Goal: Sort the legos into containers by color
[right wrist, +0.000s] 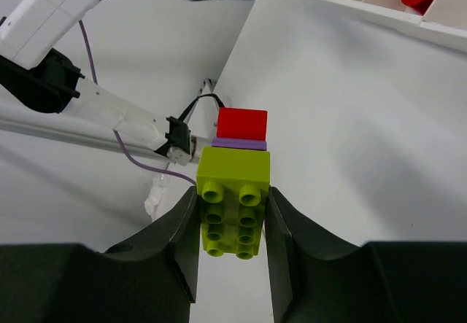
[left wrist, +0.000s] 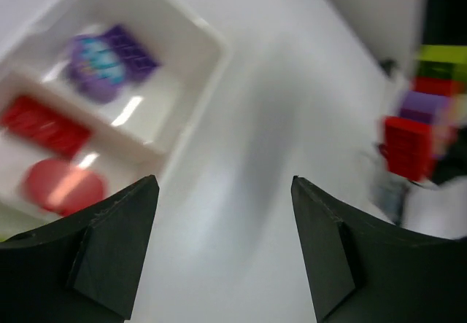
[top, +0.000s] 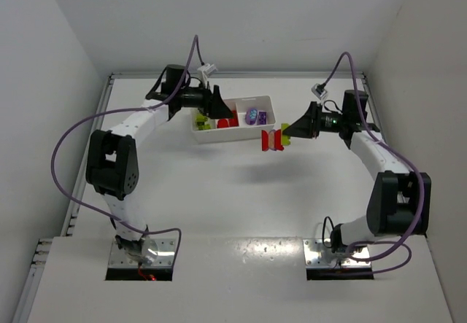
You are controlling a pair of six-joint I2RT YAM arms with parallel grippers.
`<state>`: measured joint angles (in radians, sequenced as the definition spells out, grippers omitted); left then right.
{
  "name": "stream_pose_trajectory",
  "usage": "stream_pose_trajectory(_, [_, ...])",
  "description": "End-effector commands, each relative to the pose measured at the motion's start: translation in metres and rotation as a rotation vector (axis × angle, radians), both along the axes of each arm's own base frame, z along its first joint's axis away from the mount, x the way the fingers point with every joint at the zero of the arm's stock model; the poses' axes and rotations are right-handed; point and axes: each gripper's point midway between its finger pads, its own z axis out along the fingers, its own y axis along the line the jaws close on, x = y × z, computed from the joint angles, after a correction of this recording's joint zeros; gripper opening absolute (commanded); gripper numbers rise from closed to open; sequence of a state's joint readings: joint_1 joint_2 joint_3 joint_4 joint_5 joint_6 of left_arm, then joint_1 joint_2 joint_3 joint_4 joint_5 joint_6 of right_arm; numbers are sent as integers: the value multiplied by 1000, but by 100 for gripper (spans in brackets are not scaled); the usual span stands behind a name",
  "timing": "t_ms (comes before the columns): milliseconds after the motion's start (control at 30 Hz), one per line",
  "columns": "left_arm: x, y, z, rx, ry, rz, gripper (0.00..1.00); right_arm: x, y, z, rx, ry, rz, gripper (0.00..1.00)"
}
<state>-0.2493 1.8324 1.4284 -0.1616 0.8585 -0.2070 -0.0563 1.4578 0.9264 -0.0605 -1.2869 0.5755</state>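
Note:
My right gripper [top: 287, 130] hangs above the table just right of the white tray [top: 233, 135], shut on a stack of legos [top: 273, 140]. In the right wrist view the jaws [right wrist: 232, 192] clamp the yellow-green brick [right wrist: 233, 206], with a thin purple brick [right wrist: 239, 144] and a red brick [right wrist: 242, 124] stuck to its far end. My left gripper [top: 217, 107] hovers over the tray's left half; it stands open [left wrist: 224, 184] with nothing between its fingers. The tray's containers hold yellow-green pieces [top: 202, 122] on the left, red ones [top: 228, 122] in the middle and purple ones [top: 255, 116] on the right.
The left wrist view shows the tray's rim [left wrist: 211, 42], purple bricks [left wrist: 109, 57], red pieces [left wrist: 44, 126] and the held stack [left wrist: 419, 130] blurred at the right. White walls enclose the table on three sides.

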Motion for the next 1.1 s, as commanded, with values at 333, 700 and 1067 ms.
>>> stream_pose_trajectory(333, [-121,-74,79,-299,66,-627,79,6,25,34,28,-157,136,0])
stream_pose_trajectory(700, [-127,-88,80,-298,63,-667,79,2,35,41,32,-167,166,0])
stream_pose_trajectory(1067, [-129,-96,74,-292,64,-679,38,2,40,48,33,-196,185,0])
